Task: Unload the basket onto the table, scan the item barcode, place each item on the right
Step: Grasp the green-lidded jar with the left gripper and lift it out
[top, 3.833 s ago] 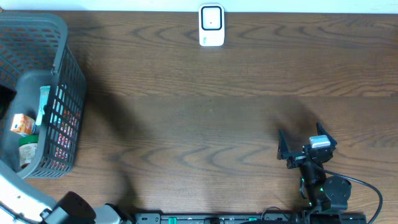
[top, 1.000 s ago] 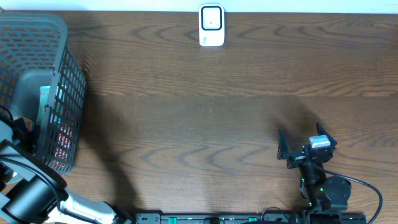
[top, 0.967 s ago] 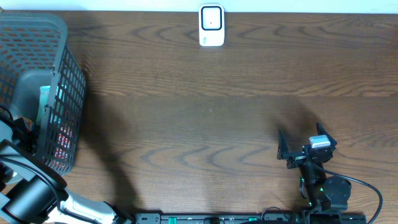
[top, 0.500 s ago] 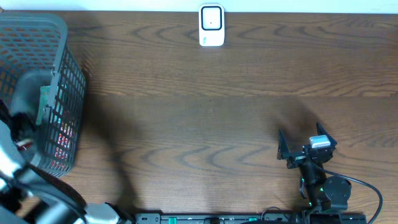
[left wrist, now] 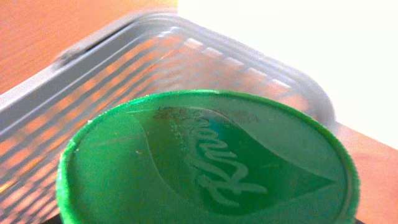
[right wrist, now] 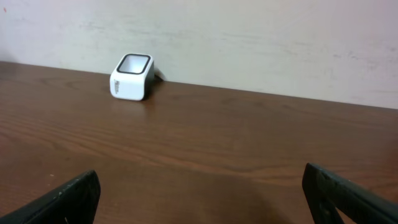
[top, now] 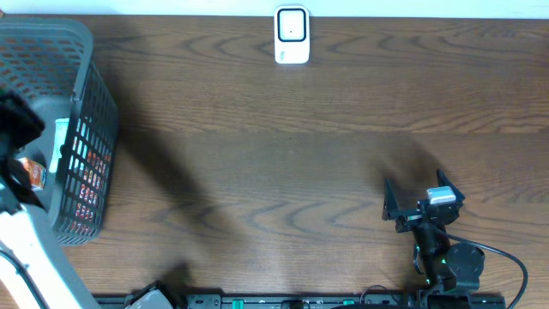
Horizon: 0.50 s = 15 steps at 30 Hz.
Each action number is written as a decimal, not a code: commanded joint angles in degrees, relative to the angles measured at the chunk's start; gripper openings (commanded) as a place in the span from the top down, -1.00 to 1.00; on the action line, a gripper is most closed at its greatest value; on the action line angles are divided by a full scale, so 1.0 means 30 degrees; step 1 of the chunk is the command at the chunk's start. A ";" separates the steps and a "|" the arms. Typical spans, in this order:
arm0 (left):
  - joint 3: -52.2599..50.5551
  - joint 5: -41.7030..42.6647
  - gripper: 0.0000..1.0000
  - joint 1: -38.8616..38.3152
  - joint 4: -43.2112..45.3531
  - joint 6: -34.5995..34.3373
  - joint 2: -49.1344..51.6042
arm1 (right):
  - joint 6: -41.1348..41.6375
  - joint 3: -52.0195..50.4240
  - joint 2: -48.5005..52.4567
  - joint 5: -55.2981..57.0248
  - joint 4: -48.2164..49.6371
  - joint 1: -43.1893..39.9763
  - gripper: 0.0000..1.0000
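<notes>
Two arms in play, and only one is busy, as far as we can tell. Nearest the robot's edge of the table (top: 283, 172), the right gripper (top: 419, 196) sits low with its fingers spread wide and nothing between them. Further out on the far left, the left gripper (top: 15, 127) hangs over the grey mesh basket (top: 81, 51). The lower half or so of its wrist view is the green-lidded jar (left wrist: 205, 165), lid-on and right up against the lens, with the basket rim beyond it. The fingers are hidden under that lid, so we can't see the pinch itself, but our guess is they're clamped round the jar. An orange carton (top: 33, 174) lies in the basket beside the arm. At the far edge, mid-table, stands the white barcode scanner (top: 292, 35), well apart from the jar, off to the robot's right and further out. The right arm is nearer to it, but the left one has the jar. The lid faces the wrist, so the jar's long axis runs along the fingers. We reckon the side label needs turning toward the scanner window, and no barcode shows yet.
</notes>
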 commanded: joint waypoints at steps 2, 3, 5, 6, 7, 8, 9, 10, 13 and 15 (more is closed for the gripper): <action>0.0452 0.2703 -0.35 -0.2623 0.0627 -0.1734 -0.1217 | 0.0226 -0.0029 -0.0029 -0.0022 -0.0080 0.0182 -0.99; 0.0452 0.2696 -0.35 -0.3402 0.0627 -0.1734 -0.1297 | 0.0226 -0.0029 -0.0029 -0.0022 -0.0080 0.0182 -0.99; 0.0444 0.2688 -0.35 -0.5195 0.0619 -0.1727 -0.1290 | 0.0226 -0.0029 -0.0029 -0.0022 -0.0080 0.0182 -0.98; 0.0444 0.2681 -0.35 -0.6237 0.0619 -0.1727 -0.1217 | 0.0226 -0.0029 -0.0029 -0.0022 -0.0080 0.0182 -0.98; 0.0437 0.2645 -0.35 -0.7308 0.0619 -0.1727 -0.1086 | 0.0233 -0.0029 -0.0029 -0.0022 -0.0080 0.0182 -0.98; 0.0423 0.2550 -0.33 -0.8204 0.0678 -0.1719 -0.0954 | 0.0226 -0.0029 -0.0029 -0.0022 -0.0080 0.0182 -0.98; 0.0372 0.2193 -0.32 -0.9333 0.0772 -0.1727 -0.0765 | 0.0226 -0.0029 -0.0029 -0.0022 -0.0080 0.0182 -0.98; 0.0335 0.1494 -0.30 -1.0440 0.0838 -0.1719 -0.0539 | 0.0226 -0.0029 -0.0029 -0.0022 -0.0080 0.0182 -0.99; 0.0291 -0.1909 -0.27 -1.3835 0.0998 -0.1741 0.0459 | 0.0226 -0.0029 -0.0029 -0.0022 -0.0080 0.0182 -0.98; 0.0182 -0.3519 -0.27 -1.5722 0.1435 -0.1749 0.1224 | 0.0226 -0.0029 -0.0029 -0.0022 -0.0080 0.0182 -0.98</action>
